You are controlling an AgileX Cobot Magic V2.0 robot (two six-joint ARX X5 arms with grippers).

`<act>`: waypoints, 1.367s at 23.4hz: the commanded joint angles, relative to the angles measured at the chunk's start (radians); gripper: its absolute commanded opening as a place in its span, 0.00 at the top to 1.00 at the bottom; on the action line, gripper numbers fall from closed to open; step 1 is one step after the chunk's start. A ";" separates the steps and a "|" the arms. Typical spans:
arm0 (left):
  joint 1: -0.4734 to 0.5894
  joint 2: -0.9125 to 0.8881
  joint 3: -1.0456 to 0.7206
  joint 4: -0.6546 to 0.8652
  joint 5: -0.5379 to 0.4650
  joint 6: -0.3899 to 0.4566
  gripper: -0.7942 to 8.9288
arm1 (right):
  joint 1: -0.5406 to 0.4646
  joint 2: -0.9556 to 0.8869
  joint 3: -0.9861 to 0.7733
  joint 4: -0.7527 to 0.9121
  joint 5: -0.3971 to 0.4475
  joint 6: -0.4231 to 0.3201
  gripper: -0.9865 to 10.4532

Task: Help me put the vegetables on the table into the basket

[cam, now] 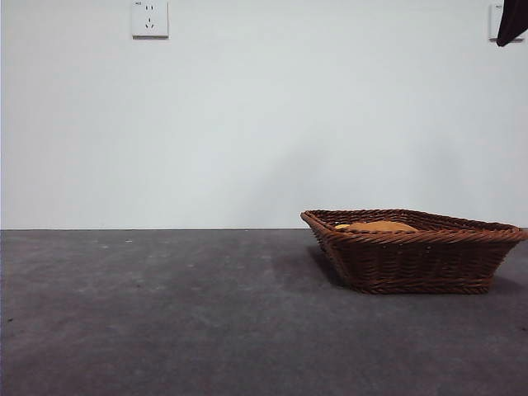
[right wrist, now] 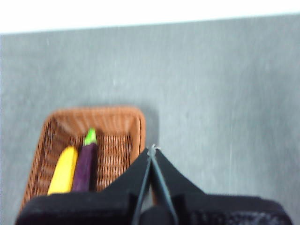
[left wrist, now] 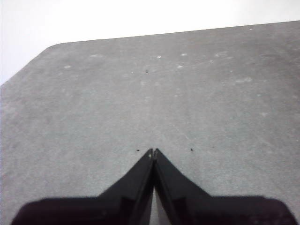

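Front view: the basket (cam: 412, 252) sits on the counter (cam: 165, 313) at the lower right of the frame, well clear of the frame's left half. Above its braided rim, only the rounded orange-brown top of the potato (cam: 381, 225) shows, with a sliver of yellow just to its left; I cannot tell from here what that sliver is. A wall socket (cam: 149, 18) is at the upper left, and a dark tip of one arm (cam: 511, 21) shows at the upper right corner.

Right wrist view: my right tool (right wrist: 152, 150) has its jaws pressed together, tips touching, nothing between them. It hangs above the counter (right wrist: 220, 93) beside the basket (right wrist: 61, 122), which fills the lower left of this frame. Inside the basket the corn cob (right wrist: 63, 169) and the eggplant (right wrist: 85, 165) lie side by side, touching or nearly so, the eggplant's green stem pointing toward the basket's far wall. The potato is not visible in this view; the tool's body covers the near part of the basket.

Left wrist view: my left tool (left wrist: 153, 152) is likewise closed, jaw tips meeting, holding nothing. It hangs over bare counter (left wrist: 164, 93), whose rounded corner shows at the upper left.
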 commanded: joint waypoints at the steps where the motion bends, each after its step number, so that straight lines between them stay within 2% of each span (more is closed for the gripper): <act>1: 0.030 -0.005 -0.014 0.001 0.039 -0.010 0.92 | 0.000 0.006 -0.006 0.037 0.001 0.007 0.93; 7: 0.047 -0.009 -0.014 0.001 0.101 -0.016 0.92 | 0.000 0.006 -0.006 0.038 0.001 0.007 0.93; 19: 0.048 0.001 -0.014 0.000 0.101 -0.016 0.92 | 0.000 0.007 -0.010 0.050 0.003 0.007 0.93; 20: 0.048 0.002 -0.014 0.000 0.101 -0.016 0.92 | -0.011 -0.004 -0.021 0.053 0.022 0.008 0.93; 21: 0.048 0.003 -0.014 0.000 0.101 -0.016 0.92 | -0.019 -0.041 -0.046 0.060 0.077 0.007 0.93; 23: 0.048 0.003 -0.014 -0.001 0.100 -0.016 0.92 | 0.016 -0.186 -0.189 0.163 0.188 0.007 0.93; 24: 0.048 0.003 -0.014 0.000 0.102 -0.016 0.92 | 0.045 -0.284 -0.305 0.272 0.213 0.007 0.93; 26: 0.048 0.003 -0.014 0.000 0.112 -0.016 0.92 | 0.080 -0.491 -0.576 0.538 0.209 0.008 0.93; 27: 0.048 0.006 -0.014 0.000 0.112 -0.016 0.92 | 0.081 -0.586 -0.686 0.620 0.209 0.008 0.93; 28: 0.048 0.007 -0.014 -0.001 0.112 -0.016 0.92 | 0.080 -0.697 -0.802 0.676 0.209 0.008 0.93; 30: 0.048 0.007 -0.014 -0.001 0.111 -0.016 0.92 | 0.080 -0.889 -0.974 0.673 0.210 0.008 0.93; 32: 0.048 0.007 -0.014 -0.001 0.116 -0.016 0.92 | 0.080 -1.014 -1.092 0.700 0.217 0.005 0.93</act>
